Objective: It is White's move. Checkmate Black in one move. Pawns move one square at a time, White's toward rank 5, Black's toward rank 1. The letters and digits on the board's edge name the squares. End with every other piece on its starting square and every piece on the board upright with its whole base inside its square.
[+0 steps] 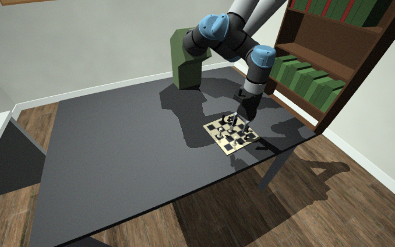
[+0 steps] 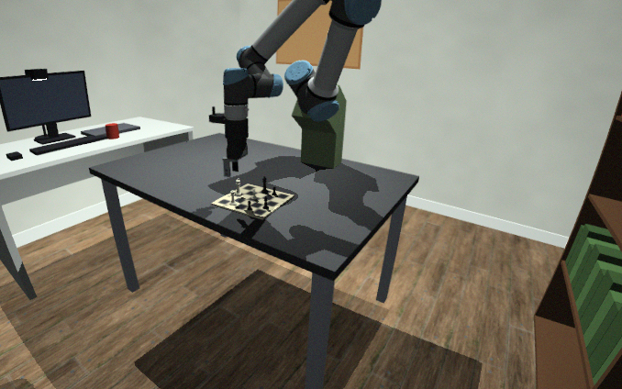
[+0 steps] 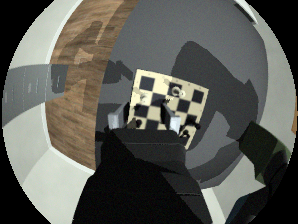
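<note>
A small chessboard (image 1: 227, 147) (image 2: 227, 203) (image 3: 143, 83) lies on the dark table (image 1: 116, 138) (image 2: 352, 203), near its right edge in the top view. Several white and black pieces stand upright on it, among them a tall white piece (image 2: 238, 184), a white piece (image 1: 219, 132) and a tall black piece (image 2: 264, 183). My gripper (image 1: 240, 122) (image 2: 230, 167) (image 3: 145, 123) is open and empty. It hangs a little above the board's edge on the side of the tall white piece, fingers pointing down and touching no piece. The letters on the board's edge are too small to read.
The arm's green base block (image 1: 187, 67) (image 2: 321, 135) stands on the table behind the board. A bookshelf (image 1: 331, 61) (image 2: 608, 241) stands close to the table's edge by the board. A white desk (image 2: 62, 139) with a monitor stands apart.
</note>
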{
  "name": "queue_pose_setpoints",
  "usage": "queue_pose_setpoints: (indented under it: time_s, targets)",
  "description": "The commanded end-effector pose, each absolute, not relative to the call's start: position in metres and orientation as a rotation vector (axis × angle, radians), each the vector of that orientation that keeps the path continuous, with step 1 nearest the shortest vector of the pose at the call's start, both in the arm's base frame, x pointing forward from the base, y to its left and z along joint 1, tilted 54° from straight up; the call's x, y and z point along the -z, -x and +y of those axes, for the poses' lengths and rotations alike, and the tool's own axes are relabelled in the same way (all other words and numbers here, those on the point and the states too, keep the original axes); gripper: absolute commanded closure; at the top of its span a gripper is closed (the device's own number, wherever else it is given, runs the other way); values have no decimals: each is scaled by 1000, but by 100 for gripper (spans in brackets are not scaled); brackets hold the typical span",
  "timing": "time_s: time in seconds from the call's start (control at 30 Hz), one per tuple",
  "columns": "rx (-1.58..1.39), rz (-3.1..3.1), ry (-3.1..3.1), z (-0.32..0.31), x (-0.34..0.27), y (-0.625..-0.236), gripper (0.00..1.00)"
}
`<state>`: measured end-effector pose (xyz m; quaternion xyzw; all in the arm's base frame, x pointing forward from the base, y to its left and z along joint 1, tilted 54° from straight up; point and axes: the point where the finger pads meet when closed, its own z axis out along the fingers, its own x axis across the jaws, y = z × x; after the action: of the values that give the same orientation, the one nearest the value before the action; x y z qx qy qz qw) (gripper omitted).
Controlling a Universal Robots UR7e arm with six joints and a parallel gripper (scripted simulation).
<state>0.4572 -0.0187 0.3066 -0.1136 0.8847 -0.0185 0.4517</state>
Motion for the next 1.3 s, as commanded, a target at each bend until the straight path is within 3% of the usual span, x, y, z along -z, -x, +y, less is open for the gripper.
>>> queue_pose_setpoints:
  time_s: [0.0, 0.27, 0.3, 1.27]
  targets:
    - [78, 2176, 342, -17, -307, -458, 0]
    - [85, 2174, 356, -17, -306, -458, 0]
    - [85, 2174, 356, -17, -306, -458, 21]
    - [85, 2174, 356, -17, -306, -458, 21]
